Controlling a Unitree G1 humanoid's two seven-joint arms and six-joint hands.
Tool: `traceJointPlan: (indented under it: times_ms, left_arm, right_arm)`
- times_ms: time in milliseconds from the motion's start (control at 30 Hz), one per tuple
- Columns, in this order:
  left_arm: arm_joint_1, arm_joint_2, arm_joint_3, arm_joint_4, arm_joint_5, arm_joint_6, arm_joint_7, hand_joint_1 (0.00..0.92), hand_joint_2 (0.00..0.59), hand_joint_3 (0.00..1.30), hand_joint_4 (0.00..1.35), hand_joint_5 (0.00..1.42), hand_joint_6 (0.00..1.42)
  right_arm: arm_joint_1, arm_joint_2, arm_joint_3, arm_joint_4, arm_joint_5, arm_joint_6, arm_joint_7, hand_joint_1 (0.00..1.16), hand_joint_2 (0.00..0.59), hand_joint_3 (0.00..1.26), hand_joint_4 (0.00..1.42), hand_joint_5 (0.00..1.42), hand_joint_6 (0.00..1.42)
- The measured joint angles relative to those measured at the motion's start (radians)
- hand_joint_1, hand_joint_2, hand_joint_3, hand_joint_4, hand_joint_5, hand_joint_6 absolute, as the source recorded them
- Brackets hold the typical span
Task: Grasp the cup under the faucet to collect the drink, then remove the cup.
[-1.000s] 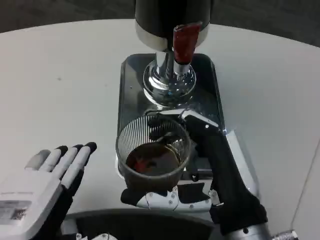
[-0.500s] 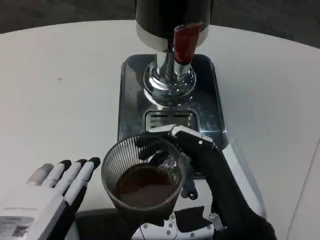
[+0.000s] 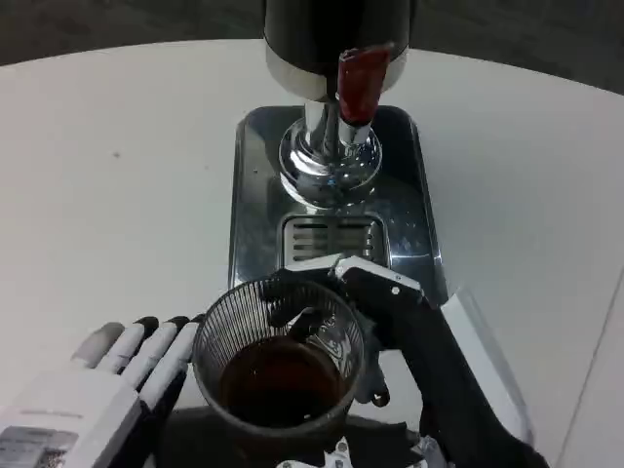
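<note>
My right hand (image 3: 390, 312) clamps the ribbed cup (image 3: 279, 361), dark drink inside, at six o'clock from the faucet (image 3: 331, 146) and clear of the drip tray (image 3: 255, 185), held upright against spills, while my left hand (image 3: 107, 385) waits flat, fingers apart, at eight o'clock.

head view, steeply down, close over table (image 3: 117, 146)

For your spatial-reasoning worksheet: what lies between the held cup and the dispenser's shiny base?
In the head view, the slotted drain grate of the metal tray lies between the cup and the base.
</note>
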Motion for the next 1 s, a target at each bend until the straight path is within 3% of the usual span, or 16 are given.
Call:
traceJointPlan:
  times_ms: [1000]
  left_arm:
    - [-0.082,-0.013,-0.020,0.005,0.002,0.004,0.000,0.000,0.039,0.00,0.00,0.00,0.00]
  right_arm:
    - [0.026,0.007,-0.025,-0.003,0.000,0.003,-0.011,1.13,0.073,0.82,0.99,1.04,1.40]
